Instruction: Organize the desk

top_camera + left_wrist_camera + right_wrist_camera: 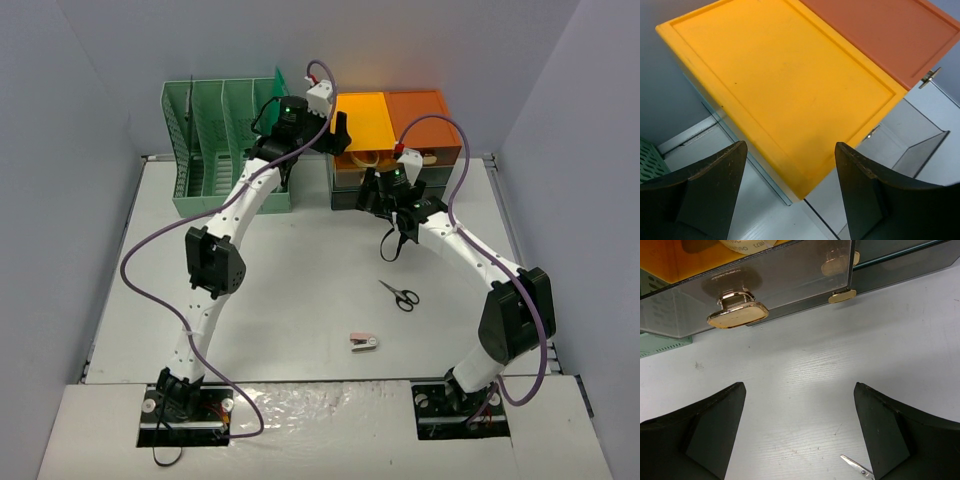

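The desk is a wide off-white tabletop; it also shows in the right wrist view. My left gripper is open and empty. It hovers over the front left corner of the yellow lid of the drawer unit. My right gripper is open and empty, low over the desk just in front of a pulled-out smoky drawer with a gold knob. Black-handled scissors lie on the desk in front of it; their blade tip shows by my right finger.
A mint-green slotted file rack stands at the back left, beside the drawer unit. A small pink-and-white object lies on the desk near the front. The orange lid adjoins the yellow one. Grey walls enclose the desk.
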